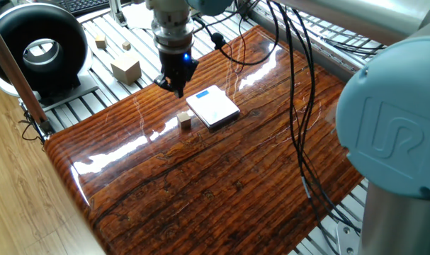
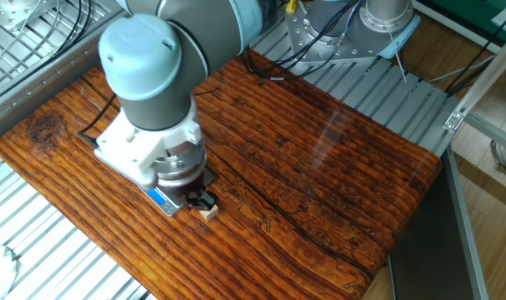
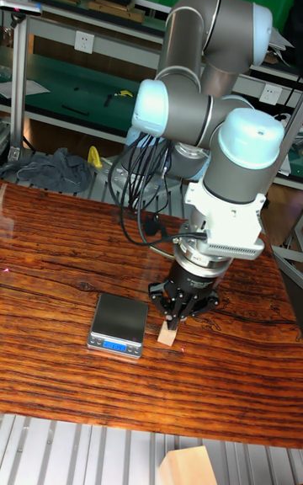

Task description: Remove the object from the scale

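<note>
The object, a tiny tan wooden cube, rests on the wooden table just left of the scale, off its white pad. My gripper hangs above and behind the cube, closed, with nothing between its fingers. In the other fixed view the cube lies beside the scale's blue strip, and the arm hides most of the pad. In the tall view the cube stands right of the scale, directly under the gripper.
A larger pale wooden block and two small cubes lie on the slatted metal bed behind the table. A black ring-shaped device stands at the back left. Black cables hang over the table's right side.
</note>
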Robot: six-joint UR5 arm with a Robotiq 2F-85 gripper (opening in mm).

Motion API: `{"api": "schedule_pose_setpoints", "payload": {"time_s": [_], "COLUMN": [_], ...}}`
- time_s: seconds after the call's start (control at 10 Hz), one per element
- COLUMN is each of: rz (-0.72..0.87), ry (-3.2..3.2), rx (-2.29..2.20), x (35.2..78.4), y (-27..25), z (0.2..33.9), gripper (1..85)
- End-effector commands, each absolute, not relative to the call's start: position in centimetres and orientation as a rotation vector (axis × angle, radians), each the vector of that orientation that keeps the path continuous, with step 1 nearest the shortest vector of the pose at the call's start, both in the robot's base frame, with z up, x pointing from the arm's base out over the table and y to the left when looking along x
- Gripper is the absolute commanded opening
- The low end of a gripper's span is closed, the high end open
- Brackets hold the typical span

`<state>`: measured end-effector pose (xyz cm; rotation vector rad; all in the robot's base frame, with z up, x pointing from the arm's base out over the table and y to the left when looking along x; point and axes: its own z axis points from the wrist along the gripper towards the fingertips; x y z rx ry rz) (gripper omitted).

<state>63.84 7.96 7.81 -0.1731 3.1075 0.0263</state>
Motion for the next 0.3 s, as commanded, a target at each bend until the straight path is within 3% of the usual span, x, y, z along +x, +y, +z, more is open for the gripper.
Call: {"api": "schedule_pose_setpoints", "payload": {"time_s": [0.0, 0.2], "rz": [0.041, -0.096], "ry": [3.074, 3.070], "rx": [-0.287, -0.388], "x": [65.1, 65.4], "y": [7.2, 5.1], "z": [8.3, 7.9], "gripper": [1.0, 1.0]}}
